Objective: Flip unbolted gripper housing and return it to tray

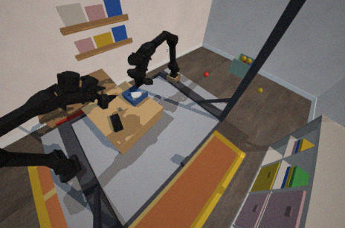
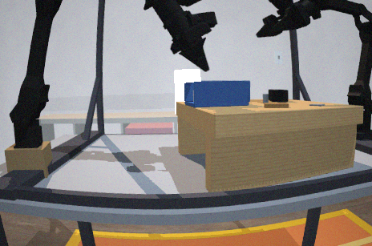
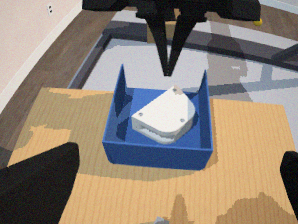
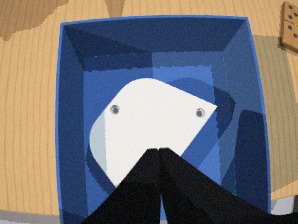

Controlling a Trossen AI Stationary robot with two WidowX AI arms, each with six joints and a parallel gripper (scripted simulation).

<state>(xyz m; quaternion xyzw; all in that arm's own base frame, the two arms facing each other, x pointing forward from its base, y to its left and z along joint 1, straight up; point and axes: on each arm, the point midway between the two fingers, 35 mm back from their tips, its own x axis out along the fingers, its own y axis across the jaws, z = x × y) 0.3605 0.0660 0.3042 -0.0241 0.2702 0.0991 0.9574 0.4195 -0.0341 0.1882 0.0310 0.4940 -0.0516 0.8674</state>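
Observation:
The white gripper housing [image 1: 137, 95] [image 3: 162, 112] [image 4: 145, 122] lies in the blue tray [image 1: 139, 100] [image 2: 220, 93] [image 3: 157, 156] [image 4: 69, 100], a flat face with screw holes up, turned askew. Its halves look together. A grooved side shows in the left wrist view. The tray's open edge faces the right arm; whether a corner passes it I cannot tell. My right gripper [image 2: 208, 69] [image 3: 167, 76] [image 4: 158, 158] is shut and empty, above the tray and housing, touching neither. My left gripper [image 3: 186, 159] is open and empty, raised over the bench on the tray's other side.
A black block [image 1: 116, 122] [image 2: 277, 95] and a small grey piece [image 1: 120, 109] [image 3: 160, 220] are on the wooden bench [image 1: 149, 118] [image 2: 281, 135]. A brown dotted piece [image 4: 291, 30] lies beside the tray. Dark frame rails and posts surround the work table.

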